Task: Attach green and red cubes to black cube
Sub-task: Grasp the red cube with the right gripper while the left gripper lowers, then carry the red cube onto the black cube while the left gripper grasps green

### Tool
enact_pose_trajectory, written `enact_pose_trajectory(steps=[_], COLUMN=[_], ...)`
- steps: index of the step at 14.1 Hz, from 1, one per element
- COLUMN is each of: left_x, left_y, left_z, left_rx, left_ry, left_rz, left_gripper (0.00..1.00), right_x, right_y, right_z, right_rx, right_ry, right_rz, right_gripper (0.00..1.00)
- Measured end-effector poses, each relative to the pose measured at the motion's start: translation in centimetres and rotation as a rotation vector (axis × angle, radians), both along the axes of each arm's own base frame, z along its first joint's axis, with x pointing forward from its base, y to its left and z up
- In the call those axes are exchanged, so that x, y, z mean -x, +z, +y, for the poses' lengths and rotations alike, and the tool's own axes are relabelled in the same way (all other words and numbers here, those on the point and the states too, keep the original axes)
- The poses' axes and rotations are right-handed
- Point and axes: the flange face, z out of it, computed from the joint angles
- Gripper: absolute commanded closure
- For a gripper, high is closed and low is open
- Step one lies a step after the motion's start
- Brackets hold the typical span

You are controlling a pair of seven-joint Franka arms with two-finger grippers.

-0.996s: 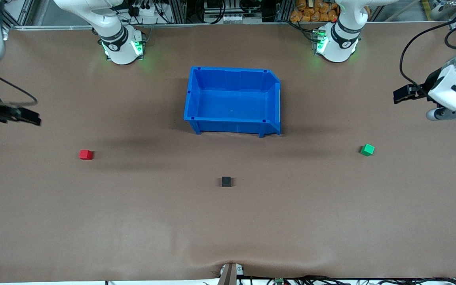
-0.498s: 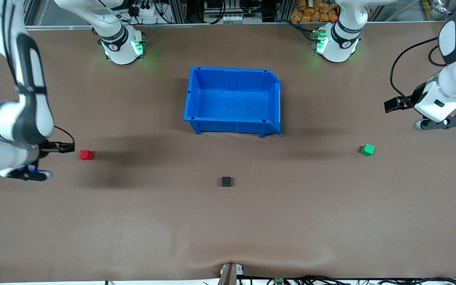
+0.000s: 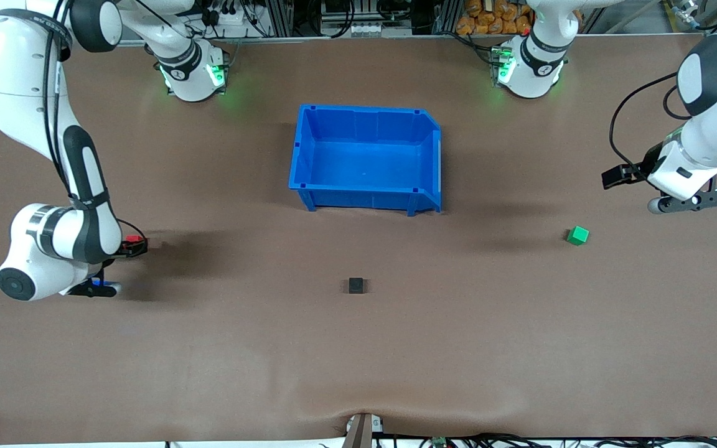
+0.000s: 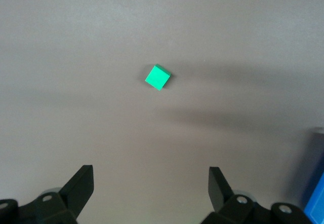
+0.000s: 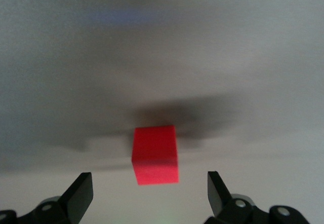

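Black cube [image 3: 356, 285] sits nearest the front camera, mid-table, alone. Red cube [image 3: 134, 239] lies a bit farther, toward the right arm's end; right gripper [image 3: 136, 246] is low over it, fingers spread w/ the cube between them in the wrist view [image 5: 155, 154], not clenched yet, though contact is hard to judge. Green cube [image 3: 577, 235] is at the left arm's end; left gripper [image 4: 150, 191] hangs above the table near it, released, fingers wide. Blue bin [image 3: 300, 152] is farthest, empty. Cubes look light, rigid, smooth-faced: pinch two opposite flat sides, centred, fingers square to the faces so they don't twist out.
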Motion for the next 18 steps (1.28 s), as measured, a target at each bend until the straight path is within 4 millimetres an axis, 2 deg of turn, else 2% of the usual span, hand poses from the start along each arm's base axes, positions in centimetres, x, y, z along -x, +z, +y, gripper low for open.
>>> enact_pose_trajectory(steps=[1, 2, 5, 6, 7, 8, 10, 12, 14, 16, 18], left_x=[0.1, 0.1, 0.5, 0.7, 1.0, 1.3, 1.9, 2.5, 2.5, 2.1, 1.7], left_y=[-0.5, -1.2, -3.9, -4.8, -5.7, -6.6, -8.4, -10.7, -12.7, -14.7, -16.8], left_z=[0.0, 0.0, -0.2, -0.2, -0.2, -0.3, -0.2, 0.6, 2.1, 3.1, 3.6], left_rx=[0.001, 0.002, 0.008, 0.009, 0.011, 0.013, 0.017, 0.022, 0.026, 0.031, 0.037], left_ry=[-0.002, -0.004, -0.015, -0.018, -0.02, -0.022, -0.025, -0.011, 0.015, 0.028, 0.032], left_rz=[-0.007, -0.021, -0.079, -0.093, -0.105, -0.116, -0.14, -0.161, -0.173, -0.188, -0.207], left_gripper=[0.0, 0.0, 0.0, 0.0, 0.0, 0.0, 0.0, 0.0, 0.0, 0.0, 0.0], right_x=[0.0, 0.1, 0.2, 0.3, 0.3, 0.3, 0.3, -0.2, -1.5, -3.1, -4.2], right_y=[-0.3, -0.4, -0.9, -1.1, -1.3, -1.5, -1.5, -1.0, 0.7, 3.4, 5.4], right_z=[0.1, 0.1, 0.1, 0.1, 0.1, 0.0, 0.1, 0.4, 2.2, 6.4, 12.1], right_rx=[-0.003, -0.007, -0.037, -0.043, -0.047, -0.048, -0.049, -0.054, -0.044, -0.028, -0.034], right_ry=[0.004, 0.011, 0.06, 0.071, 0.078, 0.081, 0.082, 0.049, -0.075, -0.207, -0.383], right_rz=[0.003, 0.004, 0.012, 0.015, 0.016, 0.016, 0.016, 0.001, -0.006, -0.002, 0.016], right_gripper=[0.35, 0.37, 0.53, 0.65, 0.85, 1.0, 1.0, 1.0, 1.0, 1.0, 1.0])
